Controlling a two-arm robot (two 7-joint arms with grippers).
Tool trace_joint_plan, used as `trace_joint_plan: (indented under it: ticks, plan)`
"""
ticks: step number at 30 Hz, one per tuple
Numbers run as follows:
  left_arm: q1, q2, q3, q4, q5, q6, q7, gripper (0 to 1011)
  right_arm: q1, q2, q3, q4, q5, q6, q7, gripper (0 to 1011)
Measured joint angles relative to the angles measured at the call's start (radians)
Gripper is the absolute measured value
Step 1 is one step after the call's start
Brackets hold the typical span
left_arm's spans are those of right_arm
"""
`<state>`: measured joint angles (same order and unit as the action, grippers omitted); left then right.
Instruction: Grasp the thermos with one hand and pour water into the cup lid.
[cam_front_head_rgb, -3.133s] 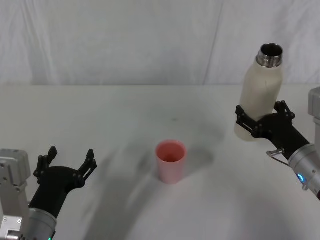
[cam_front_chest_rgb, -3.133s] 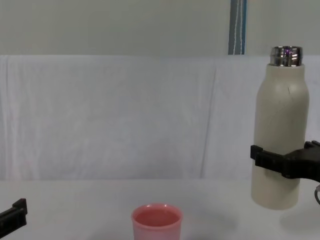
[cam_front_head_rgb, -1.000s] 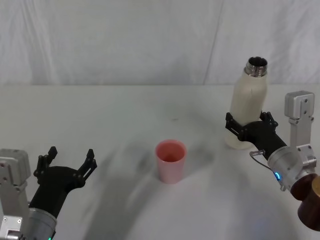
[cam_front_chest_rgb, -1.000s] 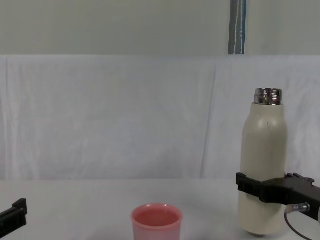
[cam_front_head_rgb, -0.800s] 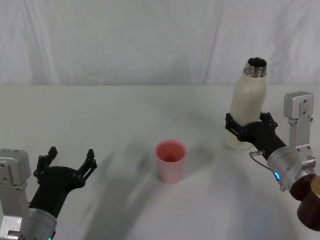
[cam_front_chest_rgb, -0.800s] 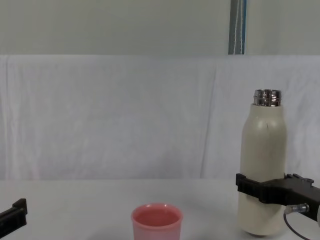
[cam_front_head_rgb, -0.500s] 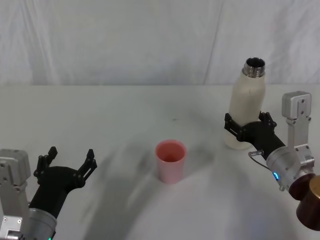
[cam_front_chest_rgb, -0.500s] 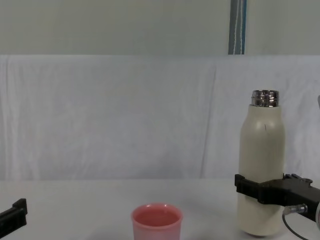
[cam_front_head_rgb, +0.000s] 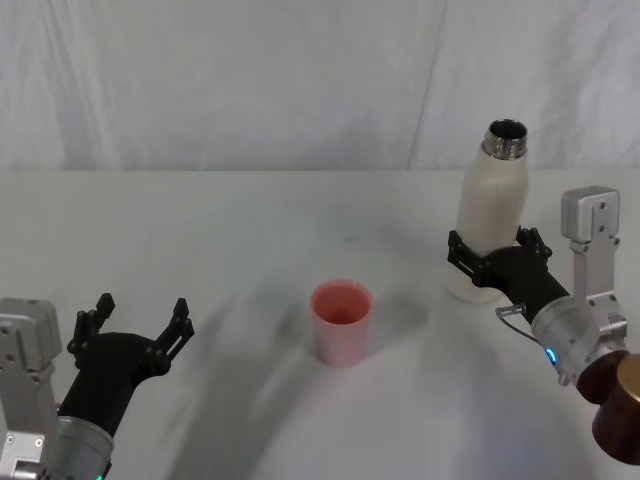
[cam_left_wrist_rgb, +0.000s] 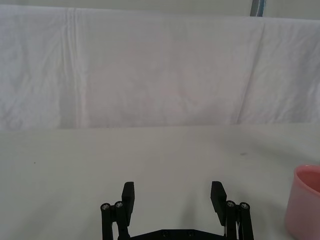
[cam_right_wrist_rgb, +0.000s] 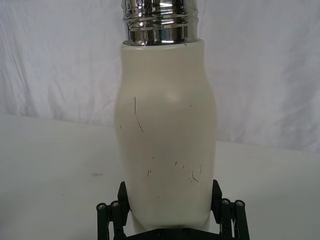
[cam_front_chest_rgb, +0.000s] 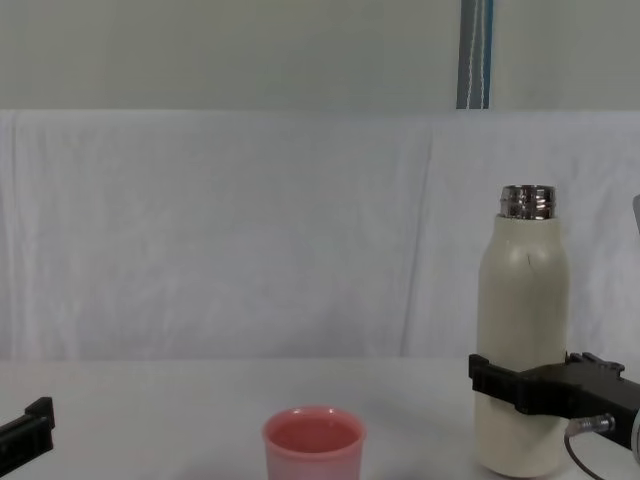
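Head view: my right claw (cam_front_head_rgb: 487, 262) is clamped around the lower body of the thermos (cam_front_head_rgb: 488, 212), which stands upright on the counter (cam_front_head_rgb: 250, 220), well to the right of the cup lid (cam_front_head_rgb: 341, 322). My left claw (cam_front_head_rgb: 133, 322) hovers at the near left with its fingers spread on nothing.

Left wrist view: the left claw (cam_left_wrist_rgb: 172, 197) is spread apart; the cup lid (cam_left_wrist_rgb: 305, 207) stands off to one side.

Right wrist view: the right claw (cam_right_wrist_rgb: 170, 202) grips the thermos (cam_right_wrist_rgb: 166, 130) low on its body, its steel neck uncapped.

Chest view: the thermos (cam_front_chest_rgb: 523, 340) appears to rest on the counter, and the cup lid (cam_front_chest_rgb: 314, 444) may already hold liquid. I judge the set-down step at hand; next, I release the grip.
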<state>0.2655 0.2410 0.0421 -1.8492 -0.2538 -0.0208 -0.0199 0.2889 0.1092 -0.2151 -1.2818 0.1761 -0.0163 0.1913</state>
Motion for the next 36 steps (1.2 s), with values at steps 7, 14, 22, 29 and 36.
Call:
trace_joint_plan:
  ticks: [7,14,22,29,36]
  plan:
    - [0.000,0.000,0.000,0.000,0.000,0.000,0.000,1001,-0.004,-0.001,0.002,-0.002,-0.003,0.002,0.000,962]
    - [0.000,0.000,0.000,0.000,0.000,0.000,0.000,1001,-0.005,-0.003,0.003,-0.002,-0.007,0.002,0.000,962]
    - [0.000,0.000,0.000,0.000,0.000,0.000,0.000,1001,-0.005,-0.006,0.006,0.000,-0.007,0.002,0.000,962]
    - [0.000,0.000,0.000,0.000,0.000,0.000,0.000,1001,-0.006,-0.007,0.008,0.003,-0.007,0.002,0.000,962]
    - [0.000,0.000,0.000,0.000,0.000,0.000,0.000,1001,-0.006,-0.008,0.009,0.003,-0.006,0.005,0.000,961]
